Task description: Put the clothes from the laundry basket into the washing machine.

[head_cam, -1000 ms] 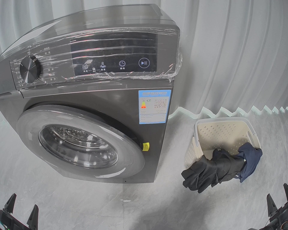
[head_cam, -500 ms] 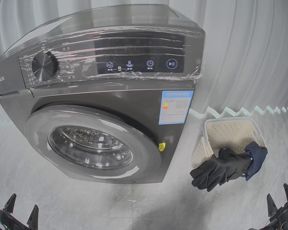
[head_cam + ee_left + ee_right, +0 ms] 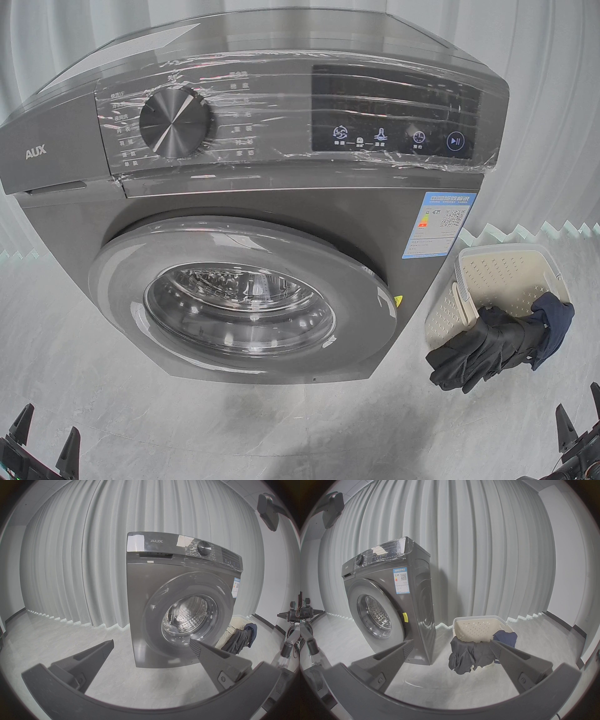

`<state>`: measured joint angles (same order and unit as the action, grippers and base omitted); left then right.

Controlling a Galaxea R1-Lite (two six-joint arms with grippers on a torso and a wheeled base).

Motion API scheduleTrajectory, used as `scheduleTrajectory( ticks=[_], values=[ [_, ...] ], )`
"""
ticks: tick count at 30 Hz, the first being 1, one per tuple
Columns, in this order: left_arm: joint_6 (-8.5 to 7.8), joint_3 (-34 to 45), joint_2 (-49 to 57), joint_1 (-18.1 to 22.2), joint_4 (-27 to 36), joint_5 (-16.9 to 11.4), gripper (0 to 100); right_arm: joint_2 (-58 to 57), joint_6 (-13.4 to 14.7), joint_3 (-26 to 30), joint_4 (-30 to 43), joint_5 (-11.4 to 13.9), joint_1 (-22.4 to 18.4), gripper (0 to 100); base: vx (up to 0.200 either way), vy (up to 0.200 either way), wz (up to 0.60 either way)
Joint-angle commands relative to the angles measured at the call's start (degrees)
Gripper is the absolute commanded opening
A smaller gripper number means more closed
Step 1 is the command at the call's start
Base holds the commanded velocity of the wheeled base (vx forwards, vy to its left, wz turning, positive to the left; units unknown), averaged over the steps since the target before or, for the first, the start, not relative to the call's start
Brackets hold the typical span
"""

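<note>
A grey front-loading washing machine (image 3: 262, 187) stands ahead with its round glass door (image 3: 240, 306) closed. To its right on the floor sits a cream laundry basket (image 3: 500, 275). Black clothes (image 3: 484, 350) hang over the basket's front rim, and a dark blue garment (image 3: 553, 319) lies beside them. My left gripper (image 3: 44, 437) is low at the left, open and empty, well short of the machine. Low at the right is my right gripper (image 3: 581, 419), also open and empty, near the basket. The wrist views show the machine (image 3: 181, 605), the basket (image 3: 478, 628) and the black clothes (image 3: 467, 656).
Pleated white curtains (image 3: 550, 94) hang behind the machine and basket. Pale marble-look floor (image 3: 250, 425) stretches in front of the machine. A dark baseboard (image 3: 565, 625) runs along the wall at the far side of the basket.
The head camera has swung left: the machine and basket sit further right in the picture and the machine looks closer. Both grippers keep the same places in the picture.
</note>
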<state>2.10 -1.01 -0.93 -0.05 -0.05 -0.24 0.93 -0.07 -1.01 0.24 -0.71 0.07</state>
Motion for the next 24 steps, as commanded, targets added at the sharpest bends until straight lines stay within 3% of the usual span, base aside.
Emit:
scheduleTrajectory(
  ticks=[1,10,16,24],
  values=[
    [0.01,0.9,0.8,0.0,0.0,0.0,100,-0.9,0.0,0.9,0.0,0.0,0.0,100,0.000,0.000,0.00],
    [0.01,0.9,0.8,0.0,0.0,0.0,100,-0.9,0.0,0.9,0.0,0.0,0.0,100,0.000,0.000,0.00],
    [0.01,0.9,0.8,0.0,0.0,0.0,100,-0.9,0.0,0.9,0.0,0.0,0.0,100,-0.200,0.000,0.00],
    [0.01,0.9,0.8,0.0,0.0,0.0,100,-0.9,0.0,0.9,0.0,0.0,0.0,100,0.000,0.000,0.00]
  ],
)
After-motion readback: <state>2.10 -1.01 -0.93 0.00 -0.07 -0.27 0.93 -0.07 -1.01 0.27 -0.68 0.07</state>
